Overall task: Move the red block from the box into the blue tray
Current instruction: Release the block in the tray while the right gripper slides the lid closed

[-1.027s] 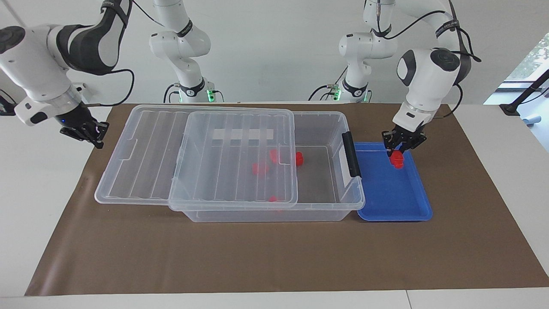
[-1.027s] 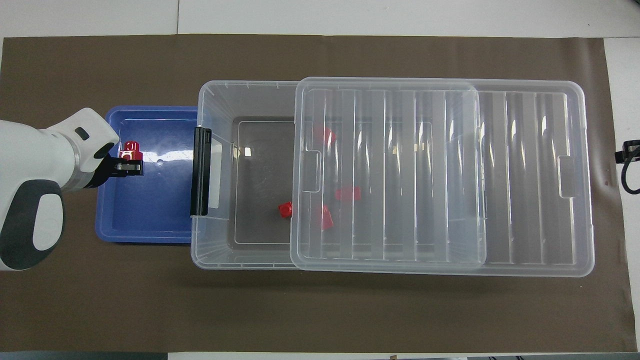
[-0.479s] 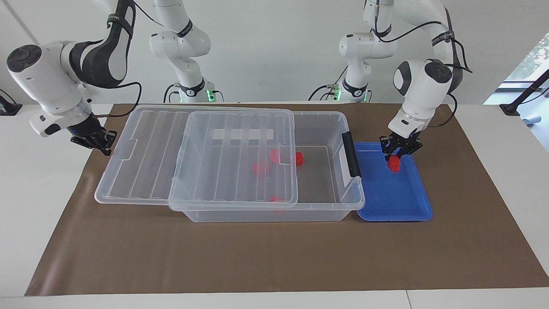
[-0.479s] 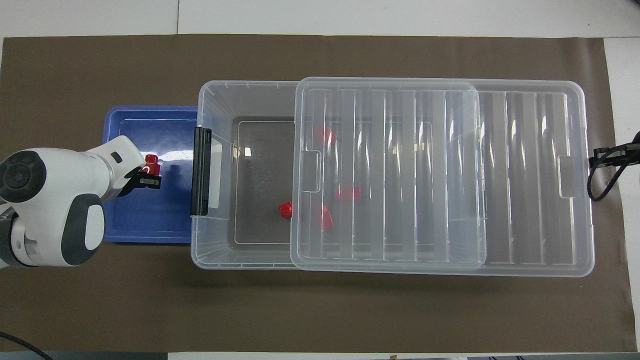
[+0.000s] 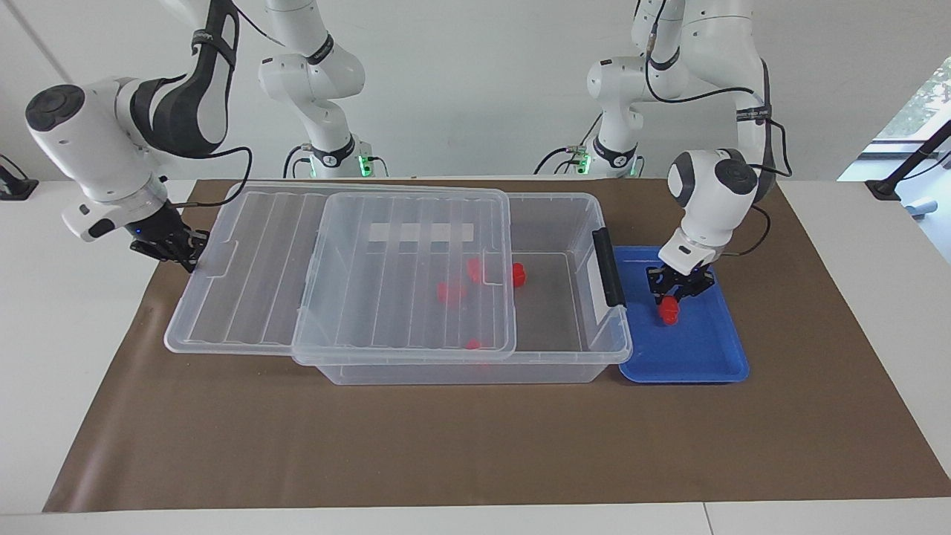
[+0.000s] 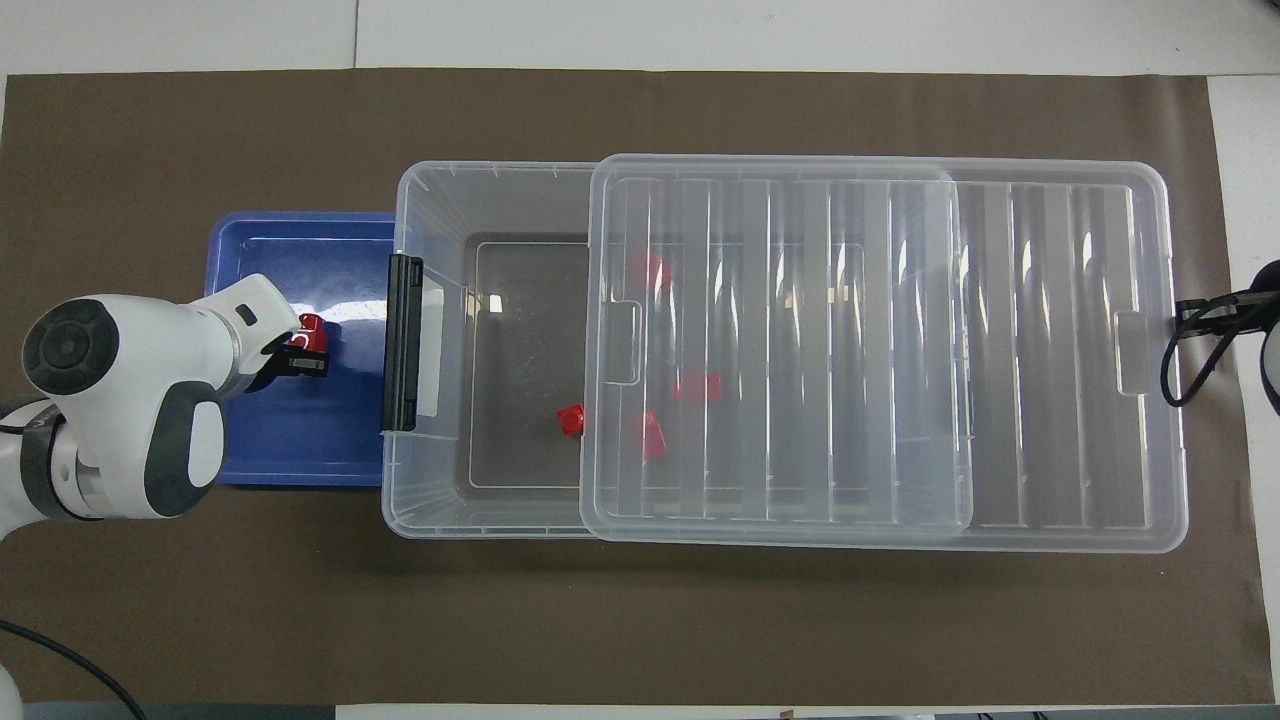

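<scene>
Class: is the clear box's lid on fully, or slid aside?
Slid aside. The lid overhangs the box toward the right arm's end, leaving the end beside the blue tray uncovered.

We noted the left hand (image 5: pixel 675 294) carrying the red block (image 5: pixel 669 310) across the blue tray (image 5: pixel 706 357), from the tray's edge nearest the robots to over its middle, and lower. Its arm had folded down, the white wrist now covering more of the tray from above. The right hand (image 5: pixel 180 251) came in from off the mat to the lid's (image 5: pixel 252 260) outer end, at its edge.
</scene>
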You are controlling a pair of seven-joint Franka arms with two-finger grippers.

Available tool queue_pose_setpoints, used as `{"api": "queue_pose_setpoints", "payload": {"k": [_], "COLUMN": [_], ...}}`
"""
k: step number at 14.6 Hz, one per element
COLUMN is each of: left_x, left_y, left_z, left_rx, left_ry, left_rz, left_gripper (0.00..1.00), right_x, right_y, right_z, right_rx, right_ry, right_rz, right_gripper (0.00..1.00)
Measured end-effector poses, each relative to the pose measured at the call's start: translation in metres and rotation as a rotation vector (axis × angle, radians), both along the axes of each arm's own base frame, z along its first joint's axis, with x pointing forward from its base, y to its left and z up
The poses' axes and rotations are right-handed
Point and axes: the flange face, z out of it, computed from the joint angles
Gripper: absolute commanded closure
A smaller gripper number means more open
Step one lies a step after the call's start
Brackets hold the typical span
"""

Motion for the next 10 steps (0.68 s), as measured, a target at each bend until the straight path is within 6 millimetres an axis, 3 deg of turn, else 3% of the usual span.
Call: {"api": "queue_pose_setpoints", "payload": {"k": [2,3,4,5,10], "left_x": [0.001,0.001,0.002,0.002,0.002], "left_y": [0.005,0.008,0.011,0.015,0.017], "left_z": [0.0,0.0,0.0,0.0,0.001], "left_rx": [0.0,-0.001,-0.001,-0.001,-0.001], "left_ry": [-0.004,-0.005,-0.006,-0.006,-0.007], "left_rz": [0.01,0.015,0.022,0.028,0.032], "left_gripper": [1.0,0.77,0.27,0.0,0.0], "right_x": [0.003,0.005,0.007,0.008,0.014], "right_y": [0.015,0.025,0.035,0.045,0.101], "right_z": [0.0,0.0,-0.001,-0.001,-0.001], "right_rx": [0.002,0.003,0.004,0.004,0.009], "right_ry": [-0.001,0.0,0.001,0.001,0.001], "right_rz": [-0.011,-0.013,-0.019,-0.028,-0.087], "right_gripper": [1.0,1.0,1.0,1.0,1.0]}}
